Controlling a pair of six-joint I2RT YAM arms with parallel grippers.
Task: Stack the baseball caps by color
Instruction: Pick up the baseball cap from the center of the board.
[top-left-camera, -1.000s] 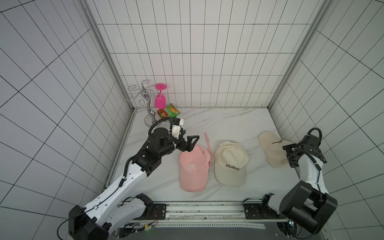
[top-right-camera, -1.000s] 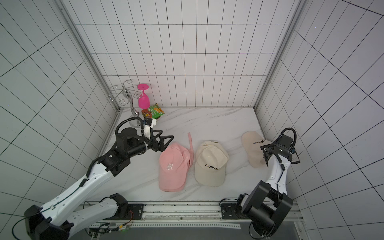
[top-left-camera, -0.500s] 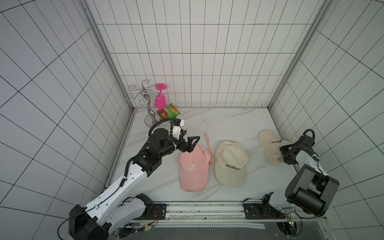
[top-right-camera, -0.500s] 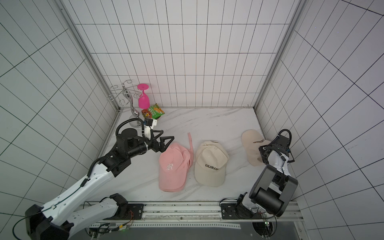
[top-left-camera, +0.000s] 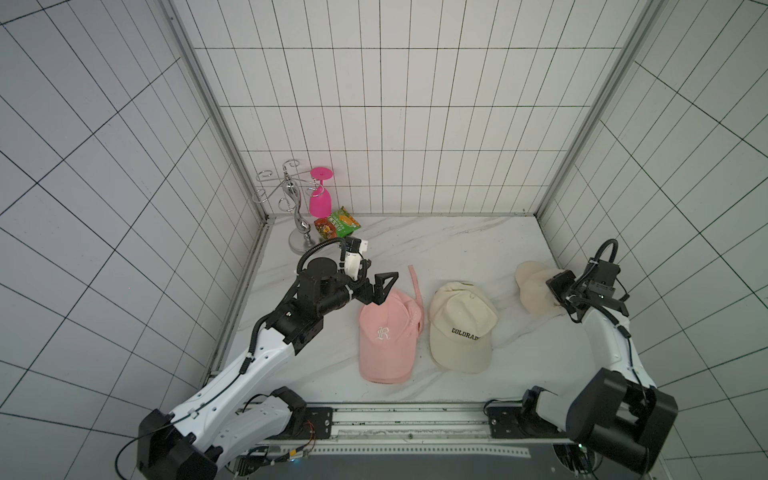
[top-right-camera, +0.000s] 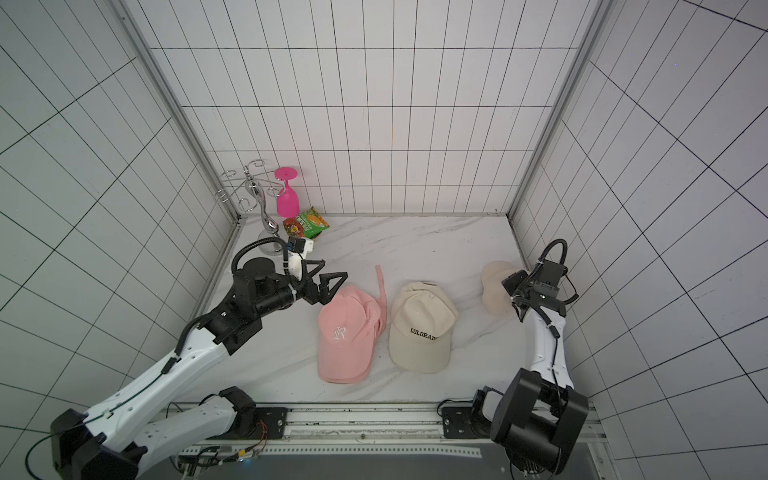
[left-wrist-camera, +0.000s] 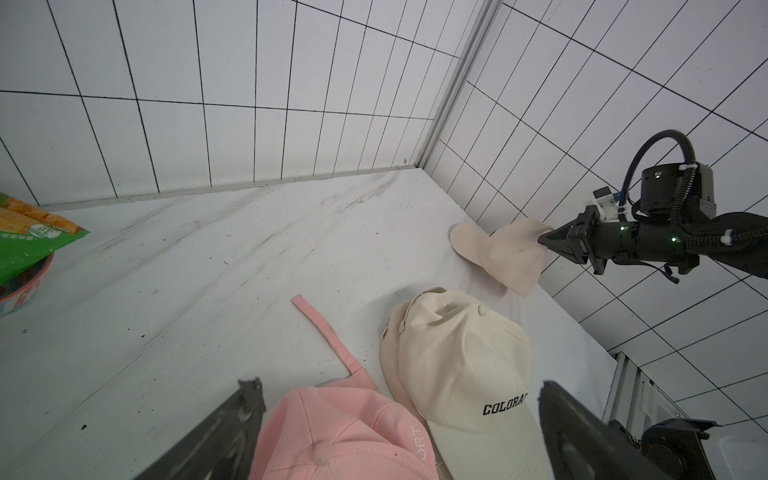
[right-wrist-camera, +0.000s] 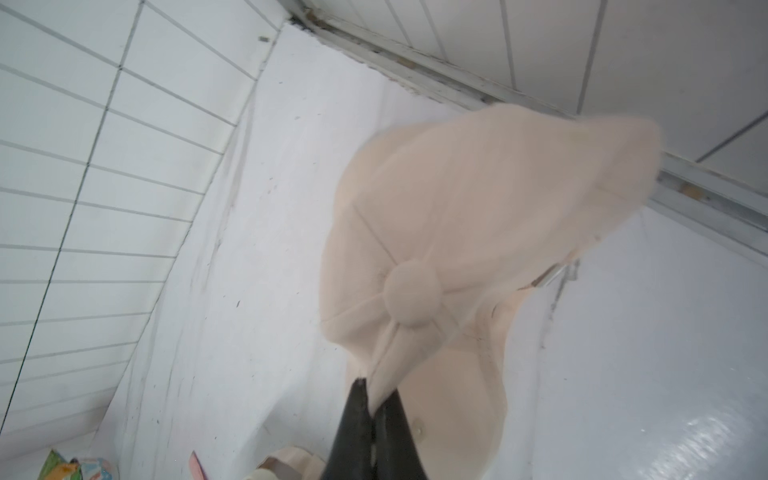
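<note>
Some of the far cream cap (top-left-camera: 528, 286) hides behind the right gripper (top-left-camera: 549, 289).

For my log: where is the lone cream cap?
The lone cream cap, in both top views, is by the right wall, pinched by the right gripper.

Black block capitals "COLORAD" across the front of the cream fabric baseball cap (top-left-camera: 461, 328) in both top views, cut off at the curve of the crown. White embroidered Gothic "R" on the front of the light pink fabric baseball cap (top-left-camera: 386, 338), just beside the cream cap on the side toward the left arm. Pale "ORT" on the pink cap's side, seen from the left wrist. Numeral "30" on the green and orange foil snack packet (left-wrist-camera: 39, 239), well apart from the cream cap toward the back corner. Remaining packet print too small to read.
</note>
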